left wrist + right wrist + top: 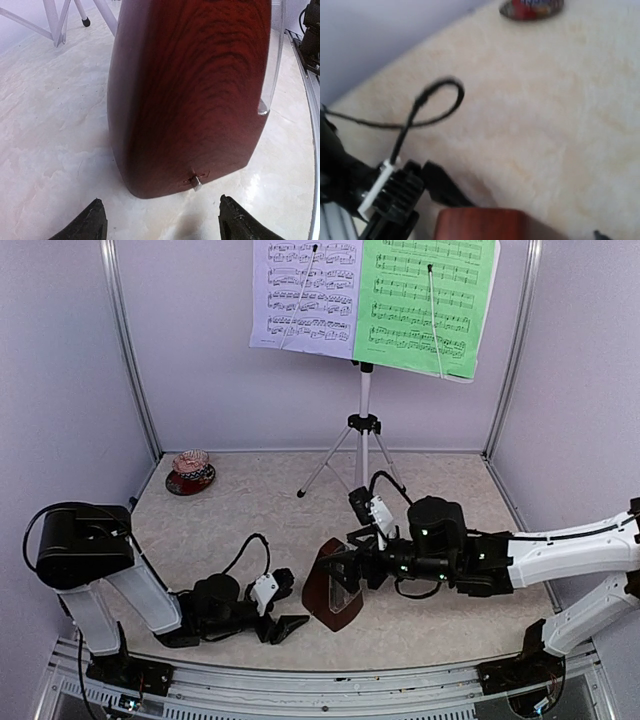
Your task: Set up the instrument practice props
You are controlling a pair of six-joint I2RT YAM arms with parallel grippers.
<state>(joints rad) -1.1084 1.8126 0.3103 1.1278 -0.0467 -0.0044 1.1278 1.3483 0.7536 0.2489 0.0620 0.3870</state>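
The silver tripod music stand [364,425] stands at the back. Its desk holds a pale lavender music sheet [305,295] on the left and a green music sheet [425,300] on the right. The brown pyramid metronome [332,588] stands upright near the table's front centre. My right gripper [350,568] is open around it from the right. In the right wrist view the metronome's end [480,225] and one fingertip [598,234] show. My left gripper [285,625] is open and empty. In its own view [160,226] the metronome [190,90] with a small metal key [195,182] lies just ahead of it.
A small red patterned round object [190,472] sits at the back left by the wall, and also shows in the right wrist view [530,7]. Tripod legs [60,20] spread over the back of the table. Lavender walls and metal posts [130,350] enclose the space.
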